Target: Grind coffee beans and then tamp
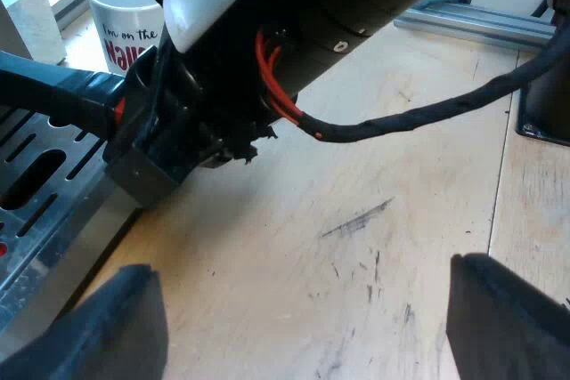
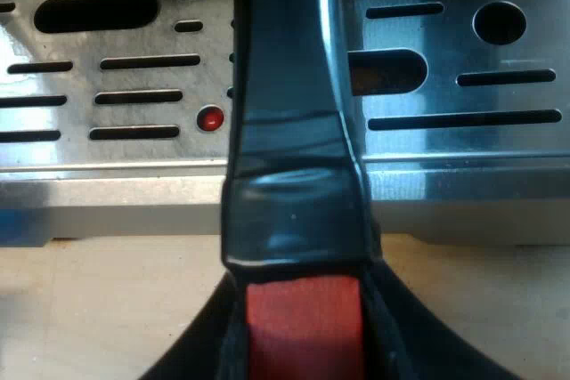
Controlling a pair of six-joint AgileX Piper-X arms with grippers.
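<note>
Right gripper [image 2: 303, 364] clamped on the holder handle [image 2: 294, 86] above the espresso machine's drip tray [image 2: 116, 86].

The dark handle runs out over the slotted metal tray. Its red end [image 2: 303, 318] sits between the right gripper's two black fingers [image 2: 209, 353], which appear to press in on either side of it. Whether the holder's far end is locked into the machine I cannot tell. In the left wrist view, the right gripper [image 1: 134, 131] sits at the tray's edge around the handle [image 1: 44, 95], with a white mug [image 1: 125, 6] bearing red lettering just beyond it. The left gripper [image 1: 303, 322] hovers over the wooden table [image 1: 374, 220], jaws wide apart.
</note>
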